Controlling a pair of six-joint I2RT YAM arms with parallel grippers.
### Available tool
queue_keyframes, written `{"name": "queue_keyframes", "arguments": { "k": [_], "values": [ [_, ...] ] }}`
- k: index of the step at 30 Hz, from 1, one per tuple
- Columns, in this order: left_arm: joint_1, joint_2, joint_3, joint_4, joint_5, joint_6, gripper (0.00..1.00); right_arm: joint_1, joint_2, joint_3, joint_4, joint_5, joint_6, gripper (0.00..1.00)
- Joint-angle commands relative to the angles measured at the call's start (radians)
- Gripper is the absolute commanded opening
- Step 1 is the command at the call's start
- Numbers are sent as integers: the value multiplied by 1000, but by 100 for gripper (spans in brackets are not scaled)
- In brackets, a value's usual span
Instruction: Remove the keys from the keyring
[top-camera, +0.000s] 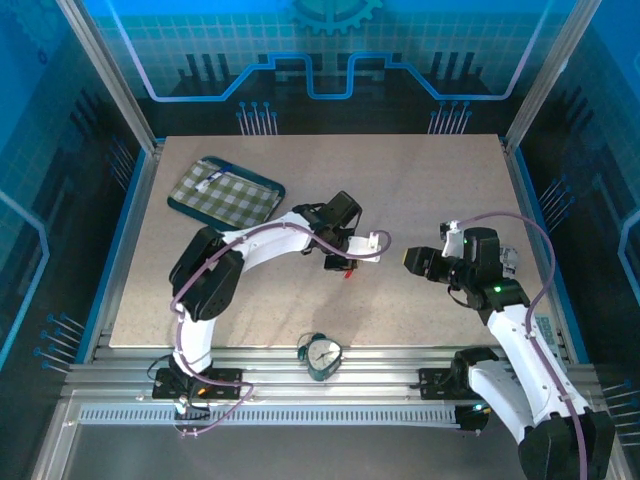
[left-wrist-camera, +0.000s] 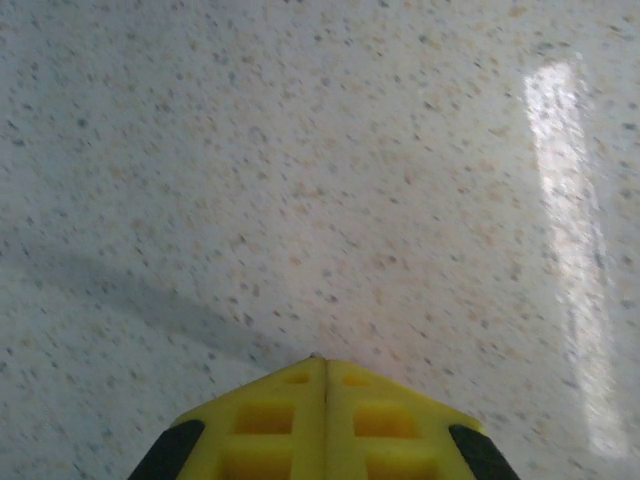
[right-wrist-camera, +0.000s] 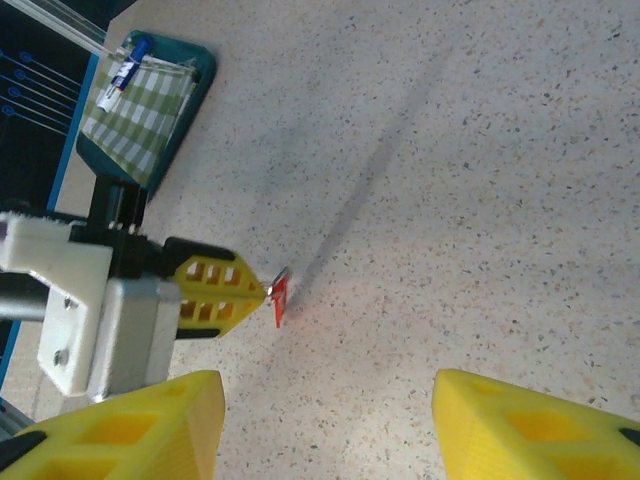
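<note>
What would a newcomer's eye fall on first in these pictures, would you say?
The bright red keyring pinched at the tip of the shut left claw, mid-table. Next, the right claw, open and facing it, and the green checked cloth on a teal tray at the far left.

left arm (top-camera: 270, 240): reached toward table centre
left gripper (right-wrist-camera: 262, 291): jaws together, pinched the keyring (right-wrist-camera: 280, 300)
right gripper (right-wrist-camera: 325, 392): jaws apart, empty, faced the left one

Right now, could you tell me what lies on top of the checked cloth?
A small white, blue-capped tube lies along one edge of the checked cloth; the cloth hides the floor of the teal tray.
</note>
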Motion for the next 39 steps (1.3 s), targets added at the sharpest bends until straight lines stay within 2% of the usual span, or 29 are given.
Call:
{"name": "queue_keyframes", "arguments": {
  "k": [1,4,7,13,16,19,21,27,29,33,39],
  "values": [
    [-13,51,66,-15,10,49,10,-17,-3,3,-36,-9,11,58],
    [-24,71,72,35,-13,59,29,-22,-13,7,-51,-8,11,58],
    [-27,64,62,83,-41,65,36,-27,-19,12,-61,-8,8,58],
    [-27,-55,-27,184,-88,-20,37,-28,9,25,-61,7,14,57],
    [-27,-159,-123,245,-106,-100,40,-12,73,49,-59,10,2,52],
    [-31,-255,-205,265,-116,-210,41,45,159,85,-84,69,-27,48],
    [-37,-316,-269,293,-141,-285,42,84,225,107,-87,101,-42,43],
    [-43,-451,-377,321,-274,-584,46,169,434,162,4,139,-46,37],
    [-43,-488,-401,306,-288,-651,45,210,511,209,-1,151,-70,39],
    [-51,-582,-486,326,-295,-722,45,336,630,327,-71,335,-158,54],
    [-52,-696,-567,341,-338,-801,45,435,760,425,-153,480,-257,64]
  ]
}}
